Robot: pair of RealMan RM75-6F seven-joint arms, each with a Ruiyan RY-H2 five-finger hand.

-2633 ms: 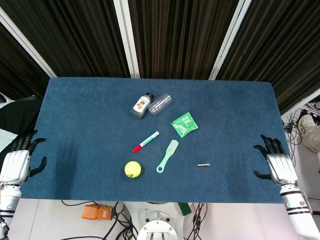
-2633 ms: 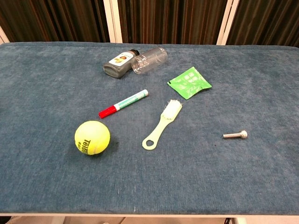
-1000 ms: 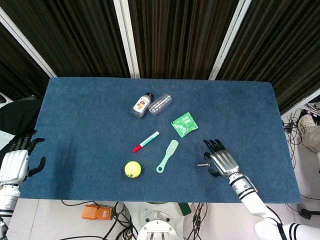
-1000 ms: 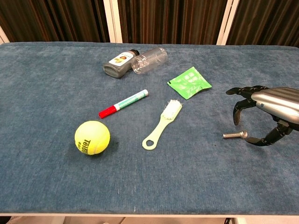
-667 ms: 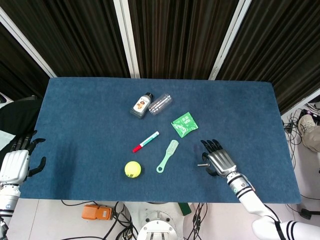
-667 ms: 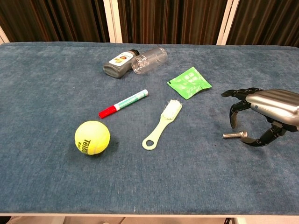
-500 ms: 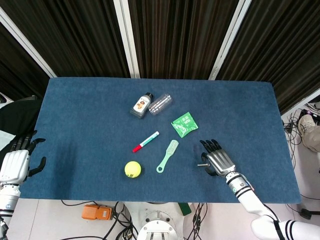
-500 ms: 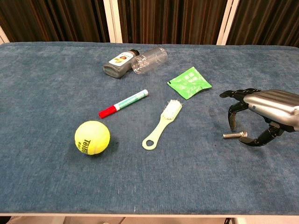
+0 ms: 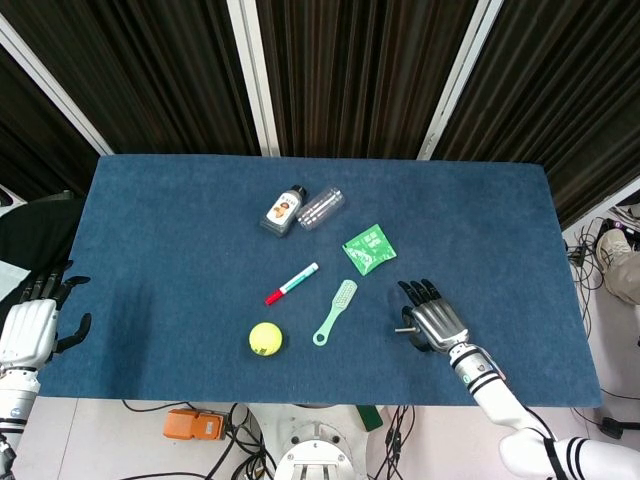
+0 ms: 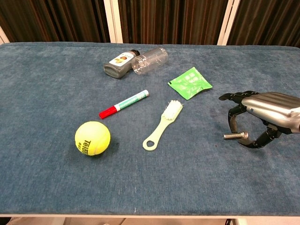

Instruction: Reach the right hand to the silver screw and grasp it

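The right hand (image 10: 262, 117) was at the silver screw (image 10: 236, 136), which lay flat on the blue worktop (image 10: 47, 84) right of the green brush (image 10: 162, 125), its thumb and index finger closed on the screw.

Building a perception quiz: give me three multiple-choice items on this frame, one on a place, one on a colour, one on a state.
1. What lies nearest the tennis ball?
A. marker
B. green packet
C. clear bottle

2. What colour is the marker's cap?
A. blue
B. red
C. black

3. How does the right hand stand to the silver screw?
A. holds it lifted off the table
B. far off at the table edge
C. thumb and index finger closed on it, the screw flat on the cloth

Key: 1 A, the marker lies just up and right of the ball. 2 B, its lower left end is red. 3 C, the chest view shows the screw lying between the thumb and index finger.
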